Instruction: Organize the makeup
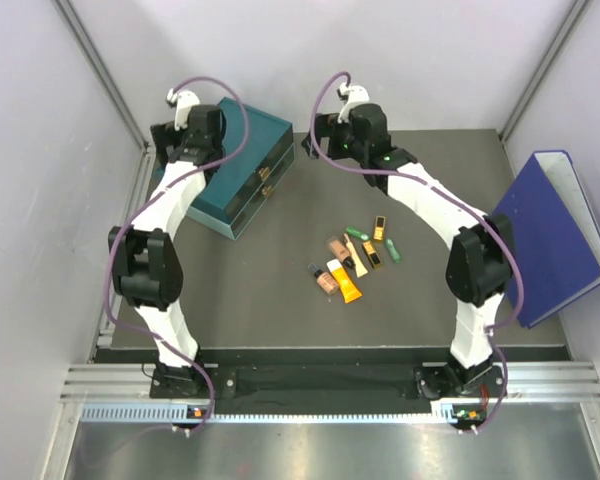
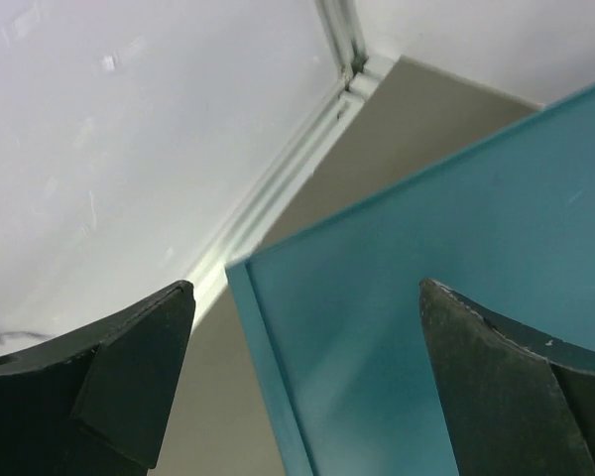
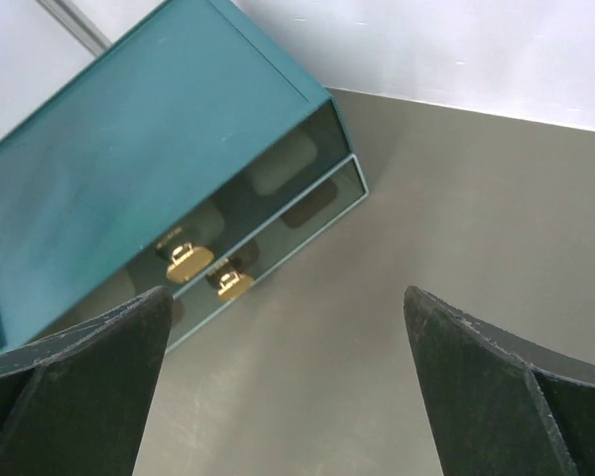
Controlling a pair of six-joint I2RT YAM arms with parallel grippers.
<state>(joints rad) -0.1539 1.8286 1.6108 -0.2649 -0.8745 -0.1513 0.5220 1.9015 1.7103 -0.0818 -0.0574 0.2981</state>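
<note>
The makeup (image 1: 348, 262) lies in a loose cluster on the dark table, mid-right of centre. It includes an orange tube (image 1: 350, 286), a peach bottle (image 1: 327, 281), a tan stick (image 1: 340, 248), green sticks (image 1: 357, 232) and a gold-black piece (image 1: 379, 228). My left gripper (image 1: 178, 150) is open and empty, above the far left corner of the teal drawer box (image 1: 245, 175); the left wrist view shows the gripper (image 2: 305, 288) over the box top (image 2: 446, 248). My right gripper (image 1: 317, 140) is open and empty, just right of the box and behind the makeup; the right wrist view shows the gripper (image 3: 286, 293) over bare table.
The teal box (image 3: 149, 129) has two shut drawers with gold handles (image 3: 185, 261) facing the table's middle. A big blue binder (image 1: 555, 235) leans at the right edge. Grey walls close in the left, back and right sides.
</note>
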